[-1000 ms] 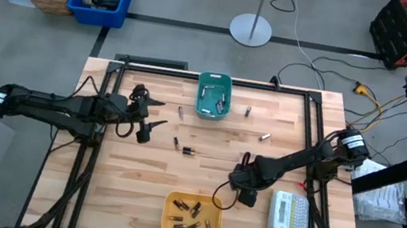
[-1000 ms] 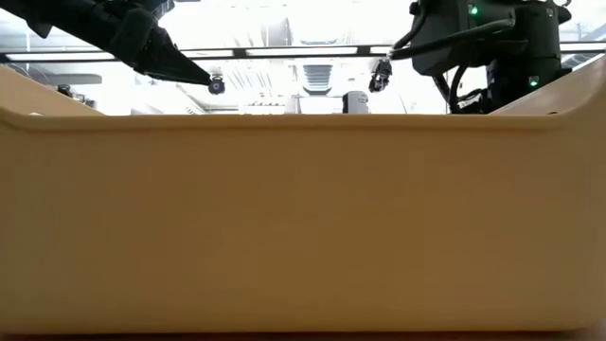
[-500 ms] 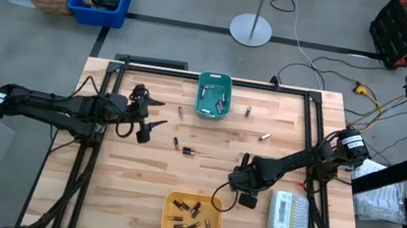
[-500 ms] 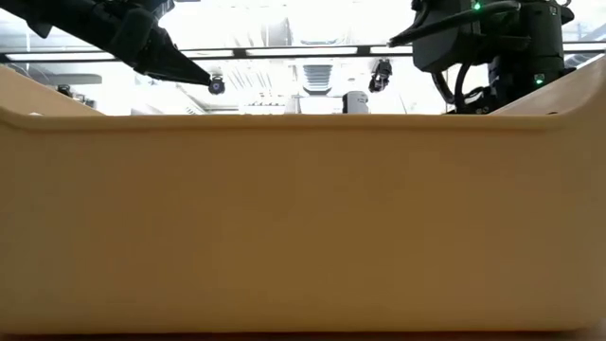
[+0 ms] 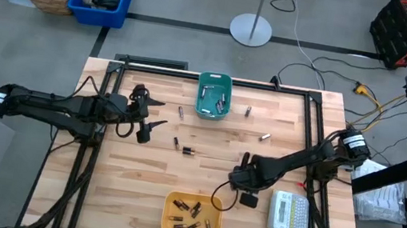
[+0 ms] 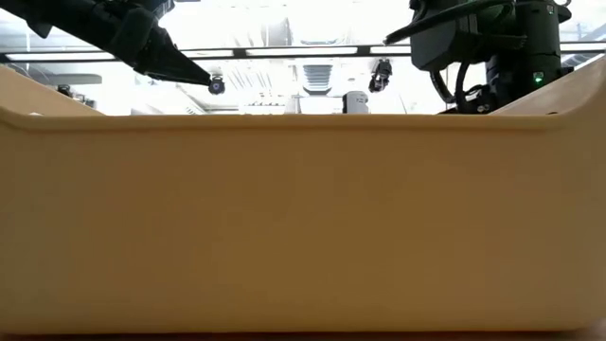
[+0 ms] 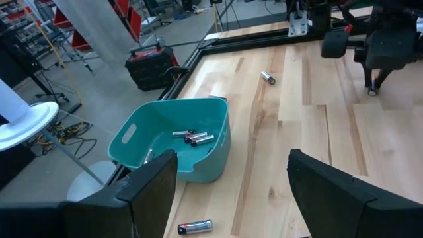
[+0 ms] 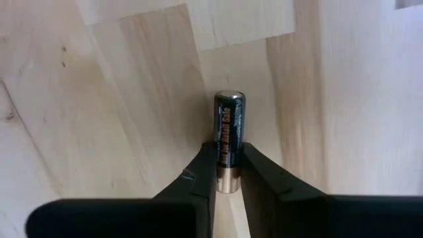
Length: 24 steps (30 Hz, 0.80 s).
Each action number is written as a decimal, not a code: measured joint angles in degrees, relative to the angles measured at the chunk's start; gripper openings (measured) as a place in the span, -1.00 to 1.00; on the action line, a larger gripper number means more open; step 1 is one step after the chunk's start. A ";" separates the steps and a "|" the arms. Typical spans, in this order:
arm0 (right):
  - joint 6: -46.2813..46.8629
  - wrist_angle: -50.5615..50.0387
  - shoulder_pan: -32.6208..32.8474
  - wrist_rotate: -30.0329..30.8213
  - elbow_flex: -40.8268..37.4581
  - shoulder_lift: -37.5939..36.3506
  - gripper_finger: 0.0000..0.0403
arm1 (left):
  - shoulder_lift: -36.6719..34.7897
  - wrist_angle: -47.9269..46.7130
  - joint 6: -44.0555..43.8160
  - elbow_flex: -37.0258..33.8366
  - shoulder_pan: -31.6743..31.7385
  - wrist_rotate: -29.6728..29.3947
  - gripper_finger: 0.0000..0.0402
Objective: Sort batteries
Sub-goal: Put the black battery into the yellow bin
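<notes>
**One battery in my right claw**

I have a battery (image 8: 229,139) pinched in my right claw (image 8: 225,173). It is dark with a brownish band at one end and a silver tip at the other. My two fingers (image 8: 198,178) squeeze it from both sides, down by the brownish end, and the rest sticks out past them over the wood.

My right claw (image 5: 241,173) is low over the tabletop (image 5: 155,167), near the middle, just up from the yellow bin (image 5: 192,214). The yellow bin has several batteries (image 5: 194,217) in it. A white label maker (image 5: 289,214) sits just beside my right arm, near the tabletop's edge.

More loose batteries lie on the wood. Two lie close together (image 5: 183,147) in the middle. One is near the teal bin (image 5: 180,112), and two others are to its right, (image 5: 265,137).

The teal bin (image 7: 173,147) sits at the far edge of the tabletop with a few batteries (image 7: 193,137) inside. One more battery (image 7: 195,227) lies on the wood just beside it.

My left claw (image 5: 147,114) waits spread wide and empty, on the left side of the tabletop, pointing toward the teal bin.
</notes>
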 joint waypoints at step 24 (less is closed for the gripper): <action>-25.92 34.29 -0.90 10.87 4.57 -10.71 -0.82 | 0.00 1.31 -5.10 0.00 0.00 1.45 0.31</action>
